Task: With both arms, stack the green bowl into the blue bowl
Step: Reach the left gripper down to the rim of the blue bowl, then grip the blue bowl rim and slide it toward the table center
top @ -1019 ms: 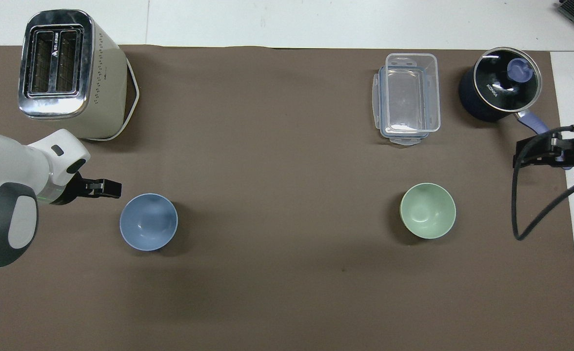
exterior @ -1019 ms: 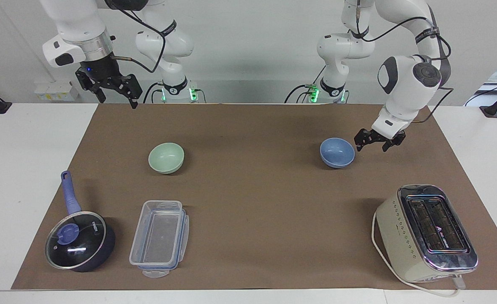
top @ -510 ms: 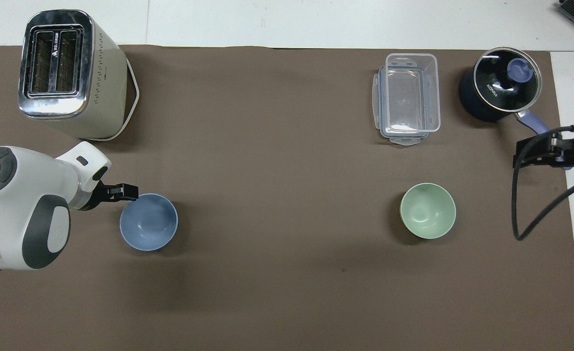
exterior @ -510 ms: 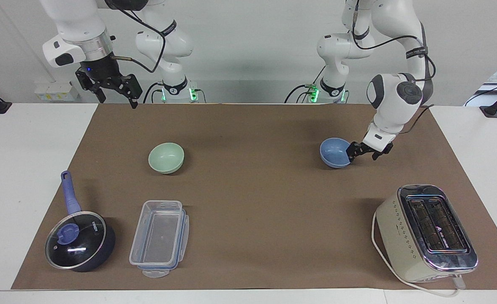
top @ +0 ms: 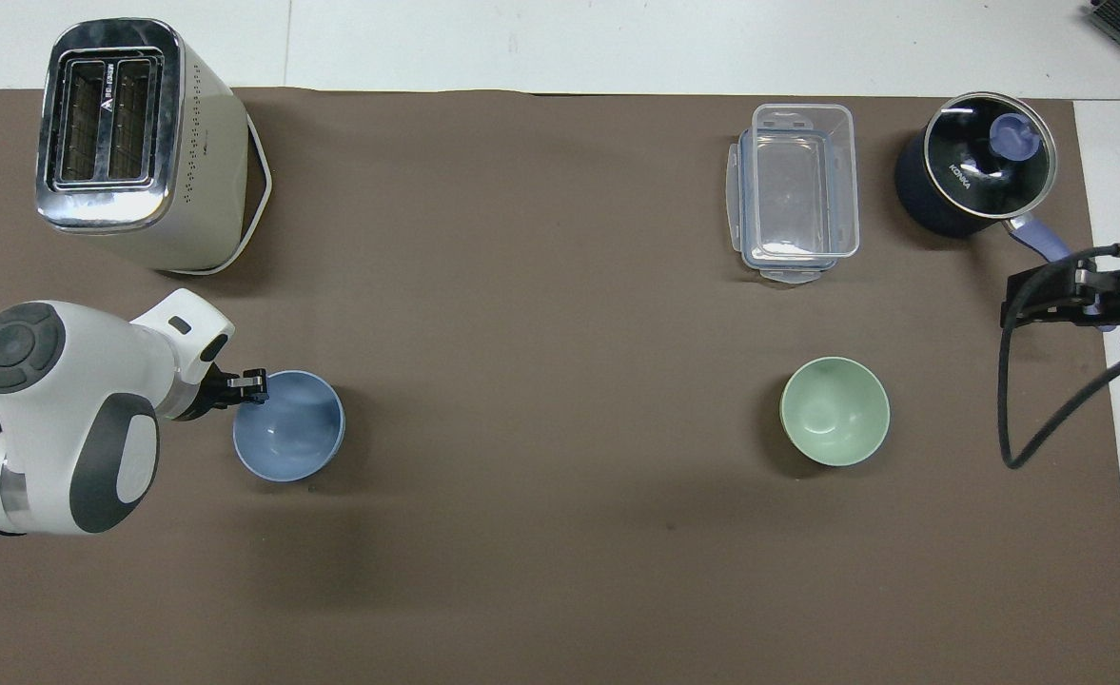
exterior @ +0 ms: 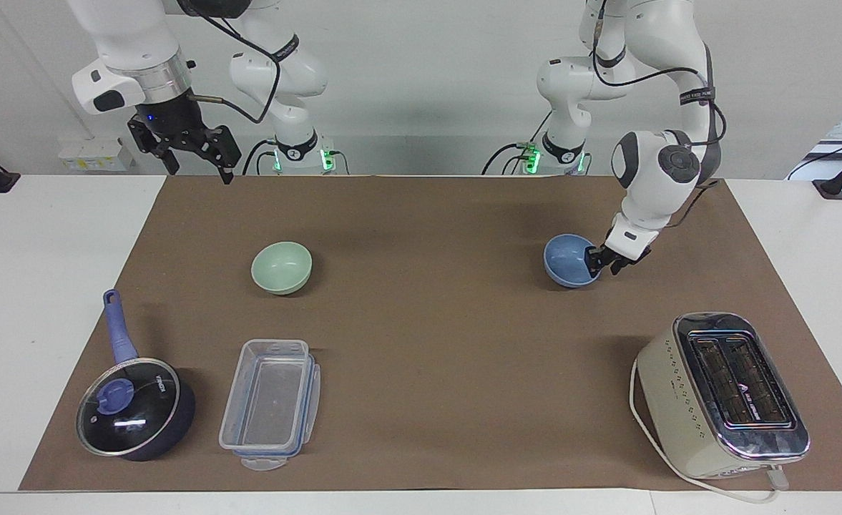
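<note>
Blue bowl (exterior: 569, 261), one of two bowls, sits slightly tipped toward the left arm's end of the surface (exterior: 428, 322); left tool (exterior: 601, 260) straddles its rim, grip unclear. Green bowl (exterior: 281, 267) stands upright toward the right arm's end, right tool (exterior: 195, 154) waiting overhead.

Left arm, white with dark grey joint caps, bent low; wrist angled downward. Its black two-finger left claw (exterior: 601, 262) (top: 253, 383) straddles the rim of the periwinkle-blue bowl (exterior: 567, 263) (top: 293, 430), one finger inside, one outside. Right arm waits raised, wrist pointing down; its black two-finger right claw (exterior: 195, 159) (top: 1083, 300) hangs spread over the surface's edge, holding nothing.
</note>
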Available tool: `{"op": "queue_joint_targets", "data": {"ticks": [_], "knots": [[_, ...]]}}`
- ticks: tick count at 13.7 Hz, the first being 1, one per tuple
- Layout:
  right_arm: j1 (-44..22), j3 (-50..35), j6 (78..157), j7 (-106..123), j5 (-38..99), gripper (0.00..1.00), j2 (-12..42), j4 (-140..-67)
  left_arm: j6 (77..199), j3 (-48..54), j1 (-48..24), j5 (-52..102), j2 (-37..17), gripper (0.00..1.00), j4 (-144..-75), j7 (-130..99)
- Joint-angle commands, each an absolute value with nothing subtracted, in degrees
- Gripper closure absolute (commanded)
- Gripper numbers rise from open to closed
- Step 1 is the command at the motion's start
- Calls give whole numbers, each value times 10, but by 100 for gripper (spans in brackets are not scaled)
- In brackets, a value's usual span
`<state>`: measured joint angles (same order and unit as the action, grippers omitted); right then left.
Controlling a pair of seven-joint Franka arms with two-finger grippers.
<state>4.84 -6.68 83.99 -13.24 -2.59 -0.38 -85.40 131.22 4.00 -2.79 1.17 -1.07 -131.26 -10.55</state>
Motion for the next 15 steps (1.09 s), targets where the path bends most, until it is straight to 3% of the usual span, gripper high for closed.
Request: {"op": "queue_joint_targets", "data": {"ticks": [1, 5, 12, 15], "knots": [[54, -67, 845, -135, -11, 0, -15, -866, 1318, 35, -36, 15, -7, 100, -1314, -115], [54, -66, 845, -135, -11, 0, -15, -866, 1246, 35, -45, 15, -30, 100, -1242, -119], [55, -66, 845, -135, -11, 0, -15, -866, 1176, 38, -47, 15, -14, 100, -1173, -134], [54, -66, 847, -142, -11, 0, -16, -870, 1179, 38, -81, 15, -16, 100, -1170, -172]]}}
